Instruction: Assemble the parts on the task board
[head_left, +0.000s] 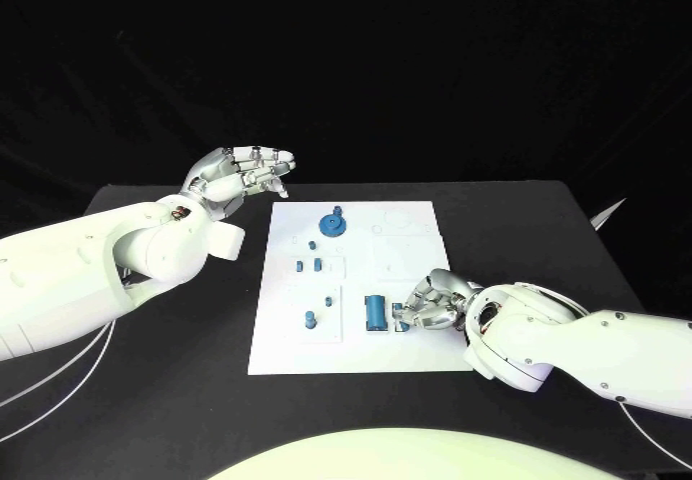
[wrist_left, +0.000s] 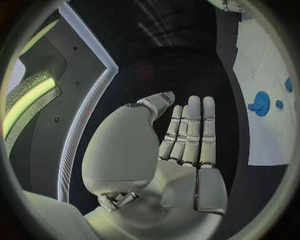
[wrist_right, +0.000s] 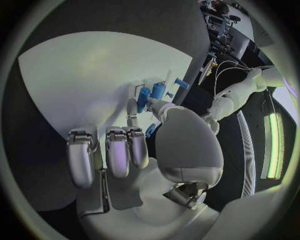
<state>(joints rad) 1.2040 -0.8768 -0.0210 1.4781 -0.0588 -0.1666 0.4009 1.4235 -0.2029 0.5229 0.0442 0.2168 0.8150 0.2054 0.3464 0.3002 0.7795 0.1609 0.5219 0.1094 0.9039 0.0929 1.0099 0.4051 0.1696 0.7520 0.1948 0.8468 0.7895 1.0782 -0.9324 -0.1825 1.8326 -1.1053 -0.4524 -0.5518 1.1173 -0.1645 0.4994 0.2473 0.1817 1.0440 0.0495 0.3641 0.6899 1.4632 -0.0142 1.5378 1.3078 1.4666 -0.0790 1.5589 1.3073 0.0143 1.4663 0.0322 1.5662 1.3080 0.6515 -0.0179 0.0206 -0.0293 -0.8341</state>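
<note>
White rectangular task board lying mid-table on the black table. Blue toothed gear part near the board's far left corner; small blue pegs along its left side. Right hand held above the board's right edge near the near corner, fingers curled, touching a blue cylindrical part; a firm hold cannot be told. Left hand raised off the board's far left corner, fingers straight and together, empty.

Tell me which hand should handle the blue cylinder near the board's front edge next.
Right. The right hand is held above the white task board right beside the blue cylinder, fingers curled toward it. The left hand hovers open off the board's far left corner.
</note>
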